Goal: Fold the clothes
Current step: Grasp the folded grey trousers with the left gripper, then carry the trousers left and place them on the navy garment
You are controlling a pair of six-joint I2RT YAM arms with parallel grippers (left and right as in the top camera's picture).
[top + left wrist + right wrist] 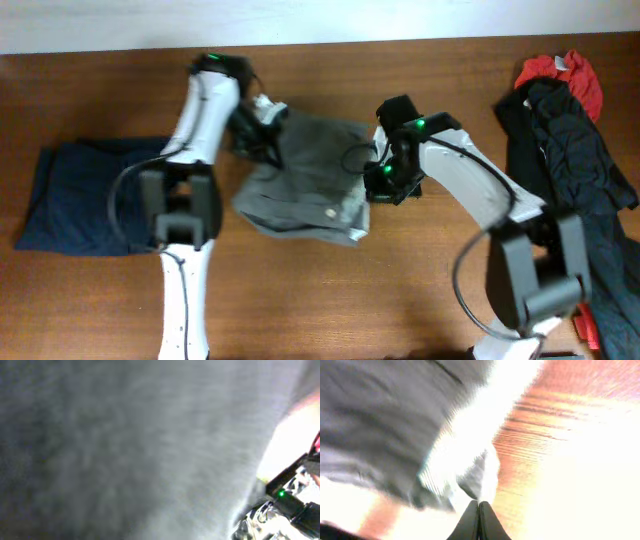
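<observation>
The grey shorts (310,170) are held up between my grippers over the table's middle, with the pale button (331,212) near the front edge. My left gripper (262,128) is at the shorts' upper left edge and looks closed on the cloth. Grey cloth (125,450) fills the left wrist view and hides the fingers. My right gripper (378,182) is at the shorts' right edge. In the right wrist view its fingers (479,504) are shut, with a fold of the shorts (380,425) at their tips.
A folded dark navy garment (85,195) lies at the left of the wooden table (400,290). A pile of black and red garments (570,130) lies at the right edge. My right arm's green light (282,494) shows in the left wrist view.
</observation>
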